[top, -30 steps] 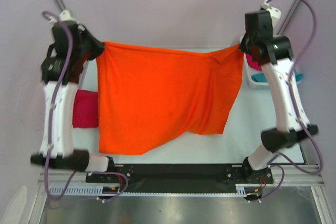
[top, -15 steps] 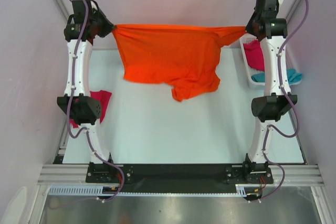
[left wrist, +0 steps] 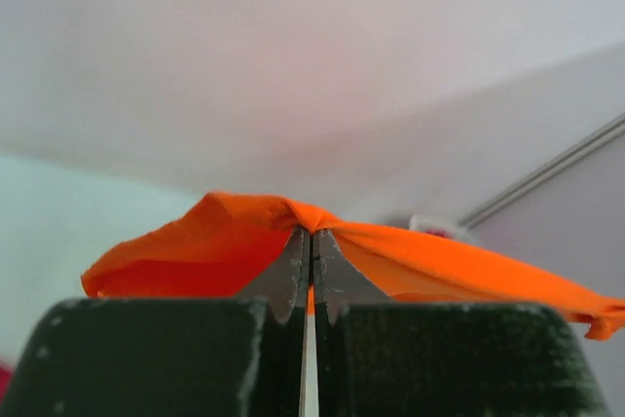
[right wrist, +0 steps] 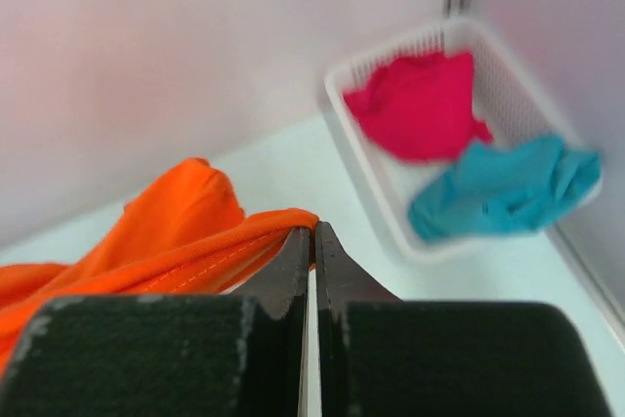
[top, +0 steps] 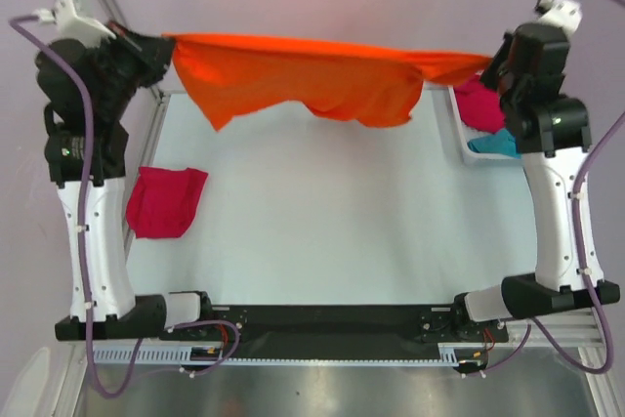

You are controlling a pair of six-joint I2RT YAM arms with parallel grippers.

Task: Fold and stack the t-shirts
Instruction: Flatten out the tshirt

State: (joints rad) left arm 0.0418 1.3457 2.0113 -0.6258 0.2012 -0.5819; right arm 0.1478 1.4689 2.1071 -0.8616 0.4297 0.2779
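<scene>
I have the orange t-shirt (top: 312, 70) strung in the air over the far side of the bench (top: 322, 231), with its lower edge sagging. My left fingers (left wrist: 310, 239) are clamped shut on one corner and my right fingers (right wrist: 312, 233) on the other. From above, the wrists hide both grips. A magenta t-shirt (top: 166, 200) lies at the bench's left edge. The white basket (right wrist: 376, 192) is blurred and half behind my right arm. It holds a second magenta t-shirt (right wrist: 420, 104) and a teal t-shirt (right wrist: 503, 187).

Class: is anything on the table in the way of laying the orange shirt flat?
Nothing visible. The orange shirt hangs over bare table; a pink shirt lies at its left edge, the basket at its right.
</scene>
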